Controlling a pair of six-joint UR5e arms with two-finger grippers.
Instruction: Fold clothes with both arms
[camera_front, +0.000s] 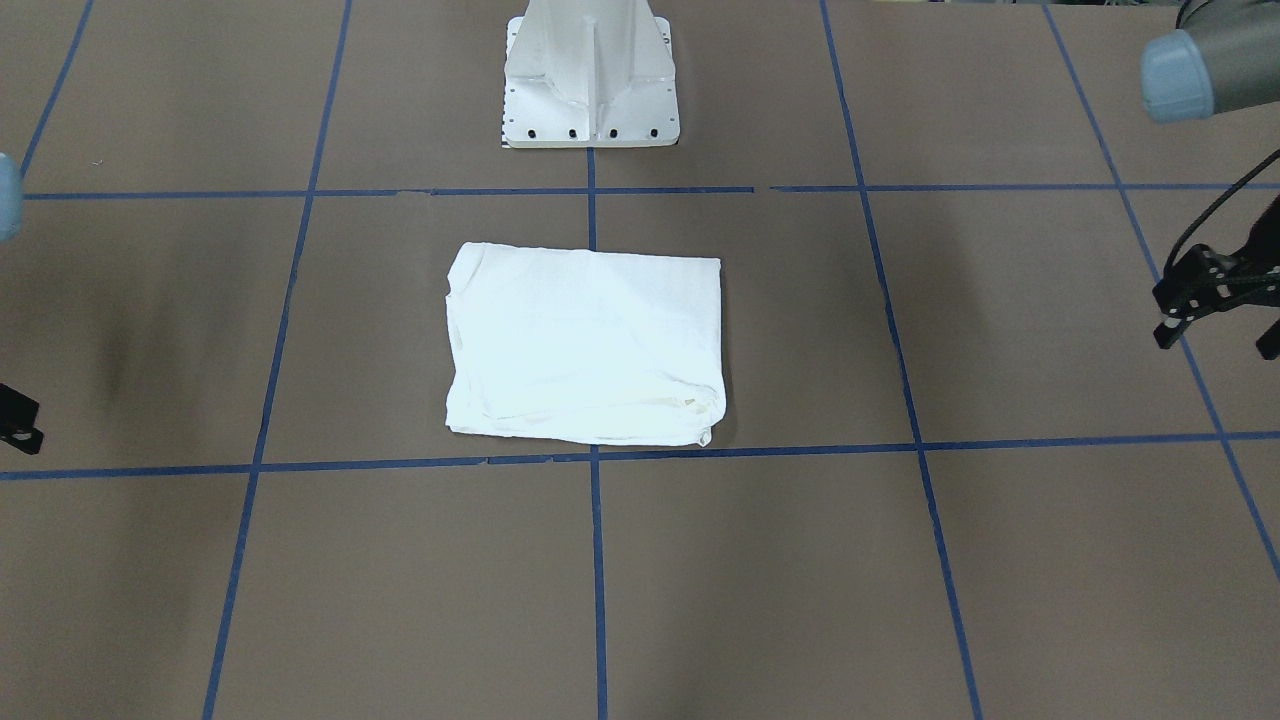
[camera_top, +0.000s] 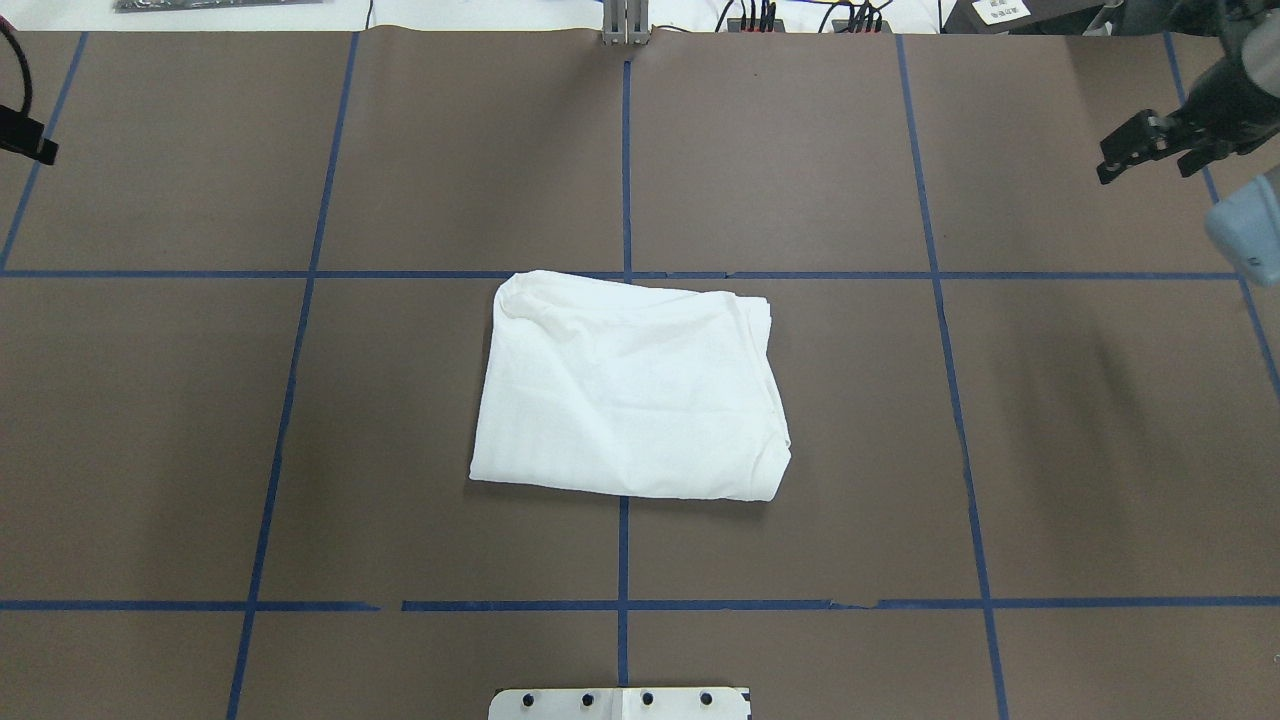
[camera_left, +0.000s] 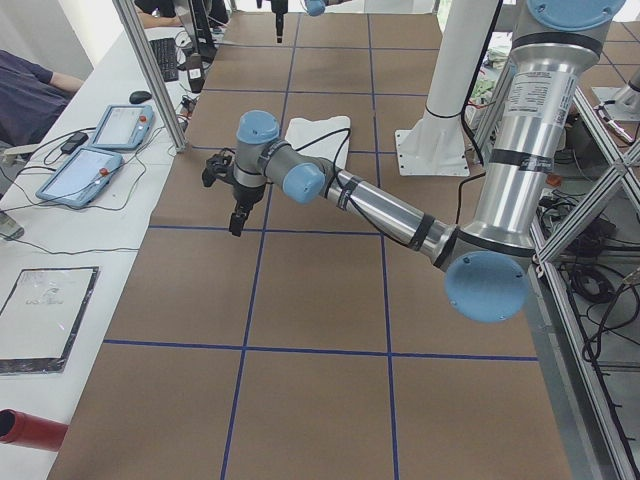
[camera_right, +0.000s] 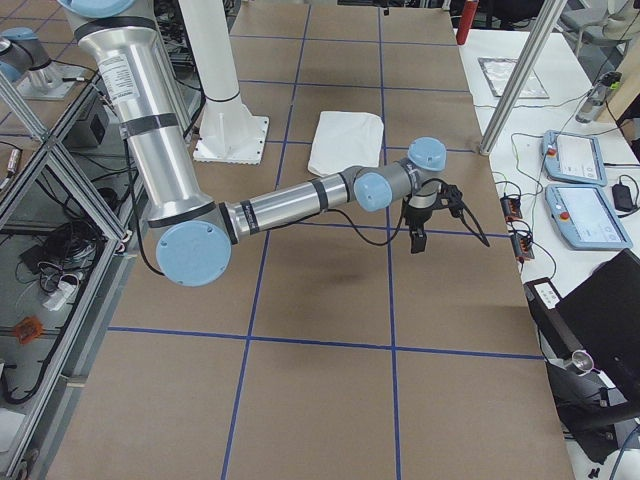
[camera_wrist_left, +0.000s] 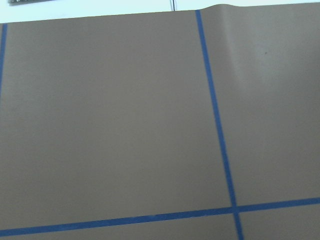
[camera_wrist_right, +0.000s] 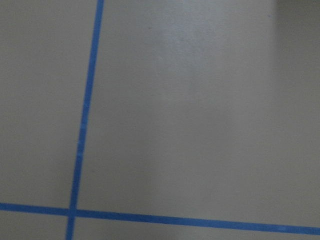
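Note:
The clothes (camera_top: 630, 390) lie folded into a plain white rectangle in the middle of the table, also seen in the front view (camera_front: 585, 345) and both side views (camera_left: 318, 135) (camera_right: 347, 140). No printed text shows. My left gripper (camera_front: 1217, 340) hangs open and empty above the table, far off to the clothes' side. Only its edge shows in the overhead view (camera_top: 30, 140). My right gripper (camera_top: 1145, 172) hovers open and empty near the opposite far corner, well away from the clothes. Both wrist views show brown table and blue tape lines.
The white pedestal base (camera_front: 590, 90) stands at the robot's side of the table. Teach pendants (camera_left: 95, 160) lie on a side bench beside a seated person (camera_left: 30, 95). A laptop (camera_right: 600, 320) is at the same end. Aluminium posts (camera_left: 150, 70) stand along the bench.

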